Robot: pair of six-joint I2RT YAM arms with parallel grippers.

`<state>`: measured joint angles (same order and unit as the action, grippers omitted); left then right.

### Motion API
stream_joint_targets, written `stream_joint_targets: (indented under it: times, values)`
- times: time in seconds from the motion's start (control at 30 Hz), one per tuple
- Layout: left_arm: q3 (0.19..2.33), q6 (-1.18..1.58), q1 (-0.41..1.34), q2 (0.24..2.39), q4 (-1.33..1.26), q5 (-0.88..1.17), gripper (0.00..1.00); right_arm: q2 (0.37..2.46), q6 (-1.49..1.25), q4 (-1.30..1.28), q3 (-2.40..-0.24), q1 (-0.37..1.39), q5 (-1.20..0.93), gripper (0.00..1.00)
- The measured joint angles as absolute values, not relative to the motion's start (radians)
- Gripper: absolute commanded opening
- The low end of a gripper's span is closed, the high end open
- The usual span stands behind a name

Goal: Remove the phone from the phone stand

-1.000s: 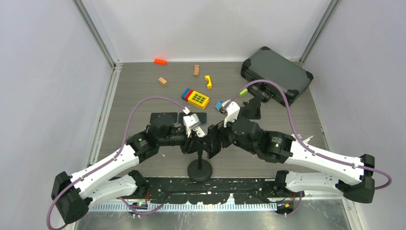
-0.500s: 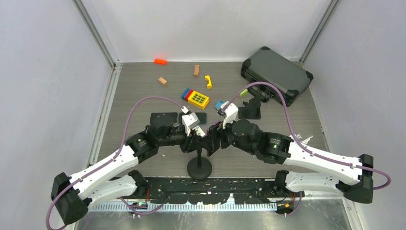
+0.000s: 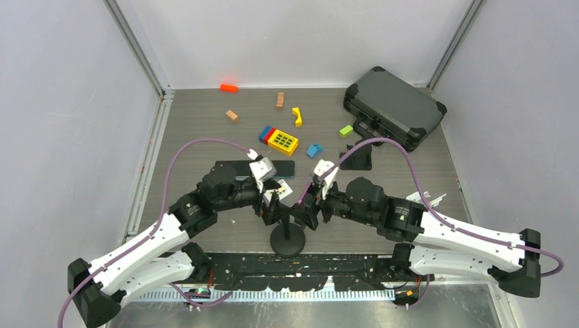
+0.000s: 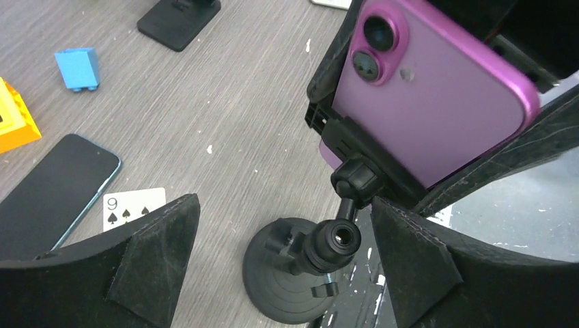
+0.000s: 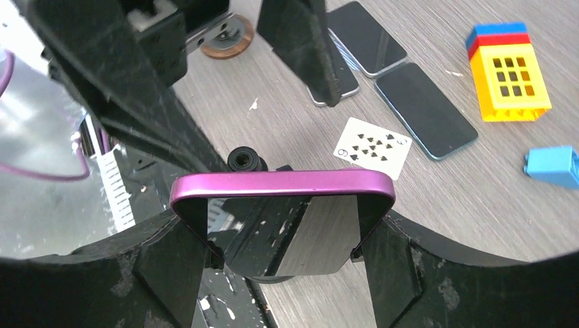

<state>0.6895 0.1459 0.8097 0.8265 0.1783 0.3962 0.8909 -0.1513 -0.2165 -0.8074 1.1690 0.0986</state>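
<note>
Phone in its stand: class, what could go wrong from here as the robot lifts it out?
1. The left gripper stands open, so nothing steadies the phone stand; if its clamp holds tight, the stand may lift or tip with the phone.
2. The right gripper pinches only the phone's smooth side edges; it might slip and drop onto the table.

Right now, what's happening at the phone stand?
The right tool is closed on the side edges of the purple phone, which still sits in the clamp of the stand. The left tool is open close to the stand and holds nothing. So the phone is gripped but not yet lifted out.
</note>
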Motion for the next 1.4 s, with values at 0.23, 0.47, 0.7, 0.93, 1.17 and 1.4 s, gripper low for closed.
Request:
stream_joint_targets:
  times: [0.23, 0.47, 0.7, 0.93, 1.17, 1.4]
  values:
    - [0.690, 0.135, 0.810, 0.730, 0.191, 0.423, 0.99, 0.788, 0.010, -0.179, -0.722, 1.169, -0.052, 0.00]
    - [0.690, 0.047, 0.810, 0.656, 0.239, 0.511, 0.91, 0.701, 0.105, -0.170, -0.672, 1.169, -0.165, 0.00]
    - [0.710, -0.029, 0.811, 0.721, 0.291, 0.650, 0.87, 0.685, 0.179, -0.173, -0.667, 1.169, -0.249, 0.00]
    - [0.718, 0.027, 0.830, 0.793, 0.259, 0.713, 0.83, 0.683, 0.205, -0.173, -0.667, 1.169, -0.298, 0.00]
    - [0.718, 0.078, 0.884, 0.809, 0.206, 0.727, 0.71, 0.680, 0.208, -0.172, -0.665, 1.169, -0.305, 0.00]
    - [0.718, 0.106, 0.949, 0.861, 0.198, 0.728, 0.59, 0.680, 0.210, -0.172, -0.665, 1.169, -0.305, 0.00]
